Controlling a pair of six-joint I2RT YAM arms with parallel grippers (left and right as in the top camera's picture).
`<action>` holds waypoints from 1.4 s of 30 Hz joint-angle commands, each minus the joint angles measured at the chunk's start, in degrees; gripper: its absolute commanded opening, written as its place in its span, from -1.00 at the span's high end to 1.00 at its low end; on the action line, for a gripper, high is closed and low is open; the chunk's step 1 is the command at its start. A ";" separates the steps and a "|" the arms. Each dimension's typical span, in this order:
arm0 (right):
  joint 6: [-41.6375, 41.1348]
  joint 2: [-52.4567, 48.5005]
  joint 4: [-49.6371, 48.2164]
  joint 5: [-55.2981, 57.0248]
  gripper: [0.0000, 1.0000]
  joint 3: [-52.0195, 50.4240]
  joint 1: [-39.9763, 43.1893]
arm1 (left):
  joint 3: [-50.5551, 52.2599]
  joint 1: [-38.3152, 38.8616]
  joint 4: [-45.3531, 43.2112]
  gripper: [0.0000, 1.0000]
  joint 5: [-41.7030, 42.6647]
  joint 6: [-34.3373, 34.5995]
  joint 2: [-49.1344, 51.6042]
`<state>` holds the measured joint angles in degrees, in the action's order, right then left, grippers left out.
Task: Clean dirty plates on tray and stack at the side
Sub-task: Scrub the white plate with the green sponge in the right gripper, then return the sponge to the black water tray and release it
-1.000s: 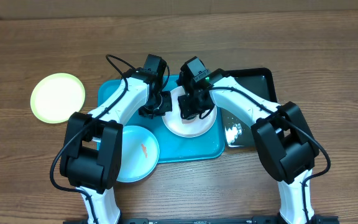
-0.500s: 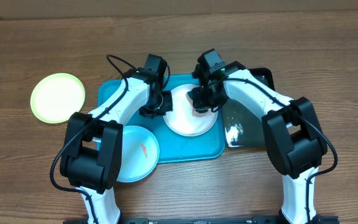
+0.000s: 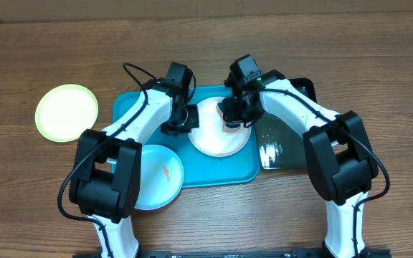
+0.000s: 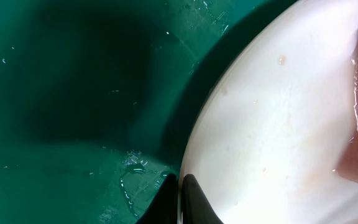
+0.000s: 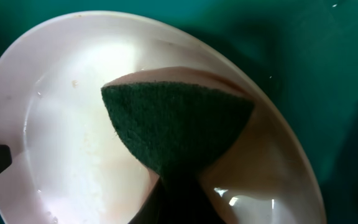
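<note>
Right gripper (image 5: pixel 178 196) clamps a green sponge (image 5: pixel 176 124) on the white plate (image 5: pixel 61 124), whose rim the left gripper (image 4: pixel 179 196) apparently pinches.

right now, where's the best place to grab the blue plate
By its rim, probably at the near edge, where the blue plate sticks out past the tray corner. It lies flat and shallow, so only the thin rim offers a pinch, and there a finger may slip underneath. Come from the near side, one finger above the rim and one below.
</note>
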<state>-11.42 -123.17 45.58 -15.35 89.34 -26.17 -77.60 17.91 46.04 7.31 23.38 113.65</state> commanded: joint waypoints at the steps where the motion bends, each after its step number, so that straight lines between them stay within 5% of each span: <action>1: -1.05 -1.25 -0.42 -1.46 0.89 0.63 -2.10 | -1.05 0.11 0.17 0.92 -0.20 -1.55 0.44; 14: -0.76 -1.07 2.25 -1.57 0.91 1.14 -7.69 | -1.05 0.11 0.17 0.91 -0.22 -1.57 0.44; 21: 5.73 1.86 9.84 -10.45 0.93 6.54 -3.43 | -1.05 0.11 0.15 0.91 -0.22 -1.57 0.44; 42: 8.92 5.20 22.08 -3.06 0.91 8.22 15.89 | -1.05 0.11 0.13 0.90 -0.22 -1.57 0.44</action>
<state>-3.01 -120.31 67.37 -20.47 95.90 -12.36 -77.60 17.91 46.22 6.90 23.38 113.65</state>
